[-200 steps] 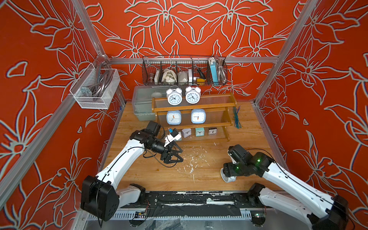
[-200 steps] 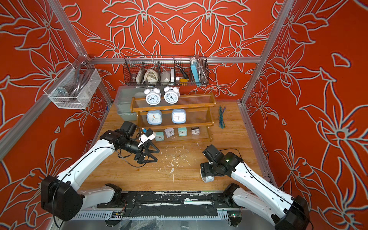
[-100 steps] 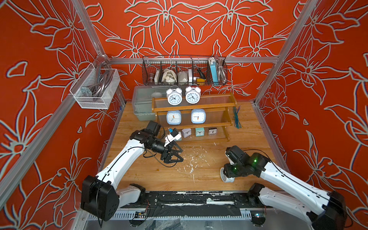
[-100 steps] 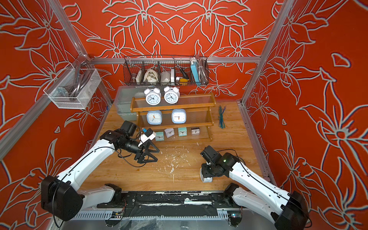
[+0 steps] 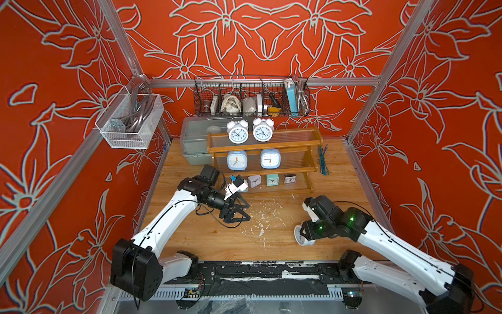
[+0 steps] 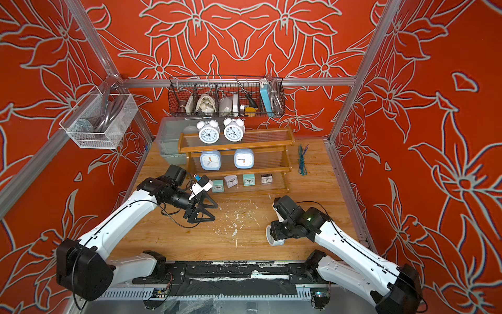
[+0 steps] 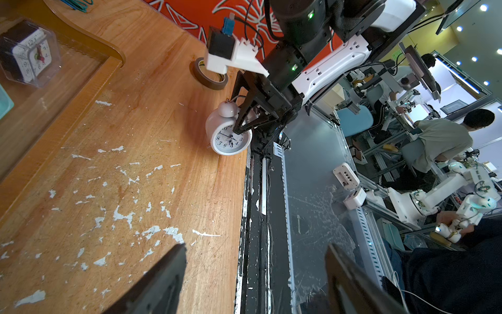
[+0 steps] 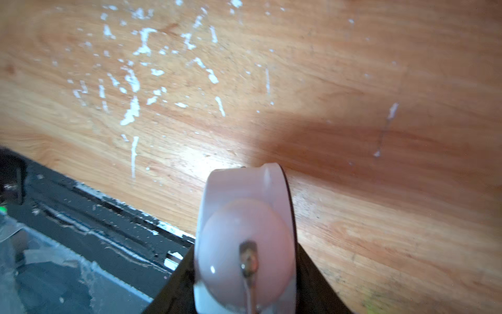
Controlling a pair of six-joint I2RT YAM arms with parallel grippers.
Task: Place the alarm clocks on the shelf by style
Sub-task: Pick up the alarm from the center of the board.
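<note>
My right gripper (image 5: 307, 234) is shut on a white twin-bell alarm clock (image 5: 302, 238) close to the table's front edge; its fingers (image 8: 312, 285) press on the clock's front and back. That clock (image 7: 229, 136) also shows in the left wrist view, its dial facing away from the shelf. The wooden shelf (image 5: 288, 148) holds two twin-bell clocks (image 5: 238, 133) on top, two light-blue ones (image 5: 237, 160) in the middle, and small cubes (image 6: 248, 179) on the bottom. My left gripper (image 5: 241, 210) hovers open and empty in front of the shelf's left end.
A black wire basket (image 5: 251, 95) hangs on the back wall, with a grey bin (image 5: 194, 138) under it beside the shelf. A clear mesh basket (image 5: 130, 119) hangs on the left wall. Green ties (image 5: 323, 160) lie right of the shelf. A tape roll (image 7: 209, 77) lies behind the right arm.
My right gripper has shut on the white twin-bell clock and its arm has shifted slightly left. The left arm has stayed where it was.
</note>
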